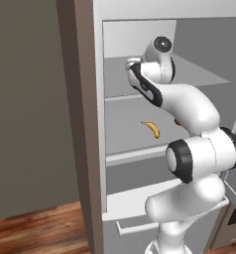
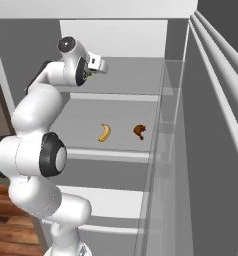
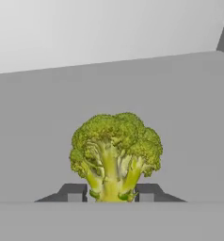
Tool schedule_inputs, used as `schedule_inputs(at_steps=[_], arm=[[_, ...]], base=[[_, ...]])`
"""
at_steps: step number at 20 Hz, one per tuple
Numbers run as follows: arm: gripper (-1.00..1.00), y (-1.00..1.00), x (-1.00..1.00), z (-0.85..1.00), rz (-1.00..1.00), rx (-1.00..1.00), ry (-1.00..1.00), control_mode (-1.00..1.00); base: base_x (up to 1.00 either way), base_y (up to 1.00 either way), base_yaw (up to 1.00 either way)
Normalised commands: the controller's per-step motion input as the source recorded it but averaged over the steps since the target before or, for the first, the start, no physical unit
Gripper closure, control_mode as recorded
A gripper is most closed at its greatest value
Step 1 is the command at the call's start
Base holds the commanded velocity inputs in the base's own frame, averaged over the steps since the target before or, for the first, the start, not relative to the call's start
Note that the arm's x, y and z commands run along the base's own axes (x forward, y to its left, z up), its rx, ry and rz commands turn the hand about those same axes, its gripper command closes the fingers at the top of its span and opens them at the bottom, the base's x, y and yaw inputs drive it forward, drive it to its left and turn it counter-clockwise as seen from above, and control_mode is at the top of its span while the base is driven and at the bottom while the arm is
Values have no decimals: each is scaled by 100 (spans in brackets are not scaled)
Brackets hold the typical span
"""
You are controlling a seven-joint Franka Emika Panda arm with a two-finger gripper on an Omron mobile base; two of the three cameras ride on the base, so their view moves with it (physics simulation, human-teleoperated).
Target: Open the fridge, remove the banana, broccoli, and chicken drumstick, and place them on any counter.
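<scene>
Left base view: the fridge (image 1: pixel 90 124) stands open, and the arm reaches onto its upper shelf. The banana (image 1: pixel 151 129) lies on the middle shelf below, well apart from the arm's wrist. The step in hand looks like taking the broccoli; it would go best with a firm pinch low on the stem before any lift.

Right base view: the banana (image 2: pixel 104 132) and the chicken drumstick (image 2: pixel 139 131) lie side by side on the middle shelf, drumstick to the right, both below the wrist.

Hand view: the broccoli (image 3: pixel 115 153) stands upright, its pale stem between the fingers of the hand (image 3: pixel 110 194), which are closing against it; contact on both sides seems made. Lift straight, clear of the shelf.
</scene>
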Motion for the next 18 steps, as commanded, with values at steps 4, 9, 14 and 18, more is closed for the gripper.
schedule_inputs(at_steps=[4, 9, 14, 18], arm=[[100, 16, -95, 0, -1, -5, -23, -100], [100, 5, -100, 12, -1, 0, -4, -100], [100, 0, -100, 89, -4, 8, 7, -100], [100, 0, -100, 91, -1, 9, 20, -100]], base=[[0, 0, 0], [0, 0, 0], [0, 0, 0], [0, 0, 0]])
